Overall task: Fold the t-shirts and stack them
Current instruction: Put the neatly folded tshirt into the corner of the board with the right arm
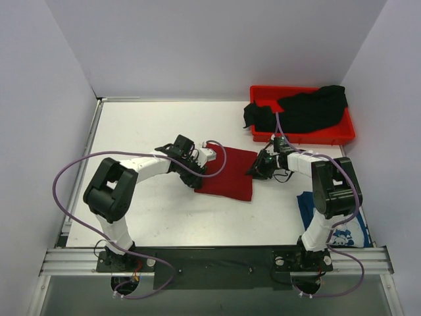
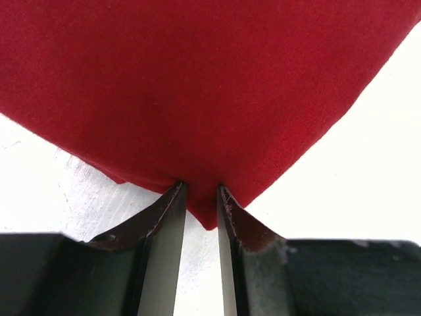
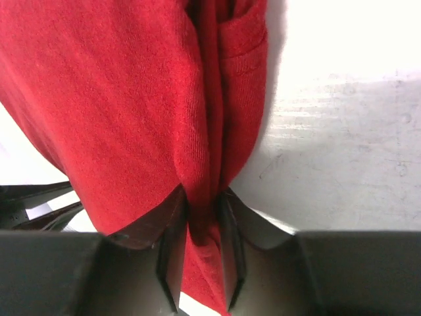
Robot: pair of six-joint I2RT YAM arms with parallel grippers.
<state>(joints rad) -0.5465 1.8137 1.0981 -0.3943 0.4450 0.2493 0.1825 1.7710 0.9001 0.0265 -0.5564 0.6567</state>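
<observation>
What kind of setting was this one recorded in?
Likely a lab robot test cell: plain white panels wall in the white table, a left arm and right arm are mounted on a metal rail, and a black shirt lies in a red tray.

Left gripper (image 2: 200, 191) is part open at a corner of the dark red t-shirt (image 2: 197, 85), cloth fanning toward twelve o'clock over white table (image 2: 368, 164).

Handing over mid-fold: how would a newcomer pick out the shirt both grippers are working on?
Middle of the white table, left of the red tray. The dark red shirt lies there, pinched by the right gripper, the left gripper part open at its corner. The black shirt is in the tray, the blue shirt beside the right arm.
</observation>
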